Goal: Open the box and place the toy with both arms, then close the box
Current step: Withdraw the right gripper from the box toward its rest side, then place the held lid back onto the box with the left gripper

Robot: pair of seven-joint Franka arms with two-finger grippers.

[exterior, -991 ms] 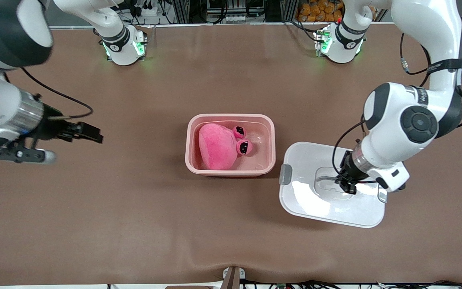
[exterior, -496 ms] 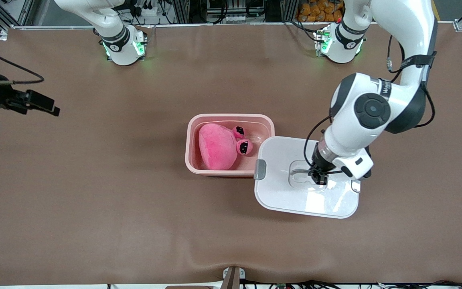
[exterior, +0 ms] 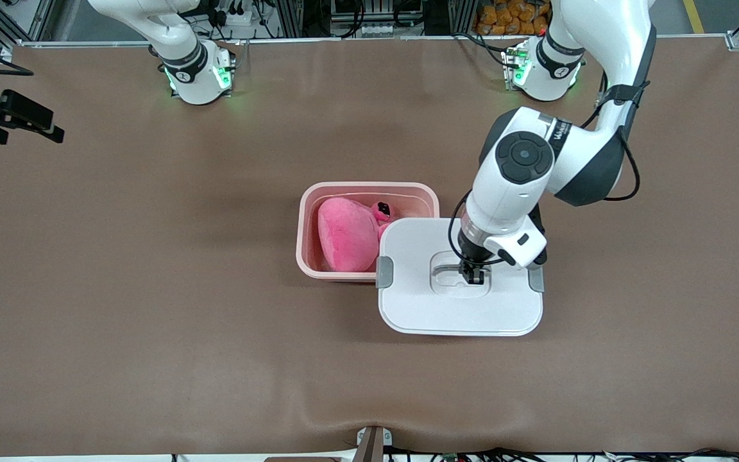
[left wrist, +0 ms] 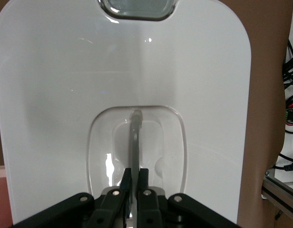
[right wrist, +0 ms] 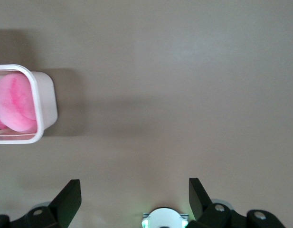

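Front high, facing bases; left wrist close on lid [left wrist: 122, 71]; right wrist downward.

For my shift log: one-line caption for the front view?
Left tool carries the white plastic lid by its handle, partly over the pink box holding the pink plush toy.

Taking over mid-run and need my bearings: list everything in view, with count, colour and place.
box: 1, translucent pink base, mid-table, open.
toy: 1, bright pink plush, inside the box, partly covered by the lid.
lid: 1, white with grey side clips, overlapping the box corner toward the left arm's end, carried by its handle.
handle: 1, clear, recessed in the lid's middle.
table: 1, brown.
left claw: 1, black, shut on the handle.
right claw: 1, black, open, at the right arm's end of the table, drawing back.
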